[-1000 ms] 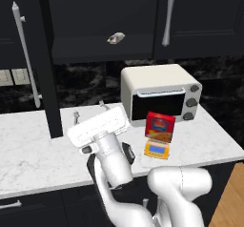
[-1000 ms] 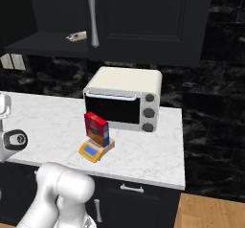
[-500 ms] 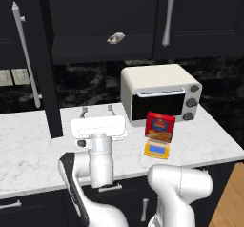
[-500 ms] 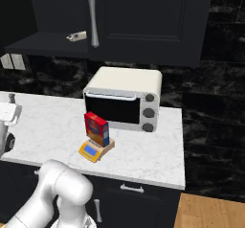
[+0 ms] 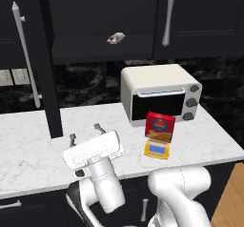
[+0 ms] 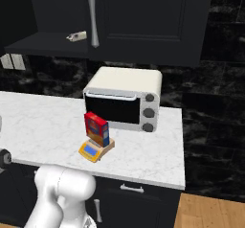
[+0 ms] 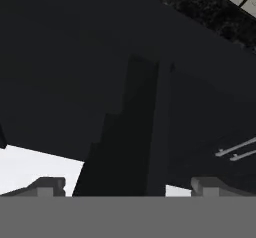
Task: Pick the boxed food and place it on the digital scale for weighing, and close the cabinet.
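The claw (image 5: 86, 131) hangs over the front of the worktop (image 5: 28, 149), left of the toaster oven (image 5: 159, 93), its two fingers spread apart with nothing between them, tips aimed toward the back wall. That released, raised pose suits the part of the job that looks to be left: the hand view faces a dark upright panel that I judge to be the open cabinet door (image 5: 47, 64), seen edge-on in the left base view and standing out over the worktop left of the oven, with its long silver handle (image 5: 24, 54) beside it. The claw sits just in front of and to the right of that door, so it seems placed to get behind the panel and push it shut, though contact is not made. The box (image 5: 159, 126) stands upright on the scale (image 5: 157, 149), just in front of the oven's glass, leaning neither way as far as I can tell; it rests there because weighing needs its full weight on the plate, and that step looks done. A small pale packet (image 5: 116, 38) lies on the cabinet (image 5: 100, 21) shelf above the oven.
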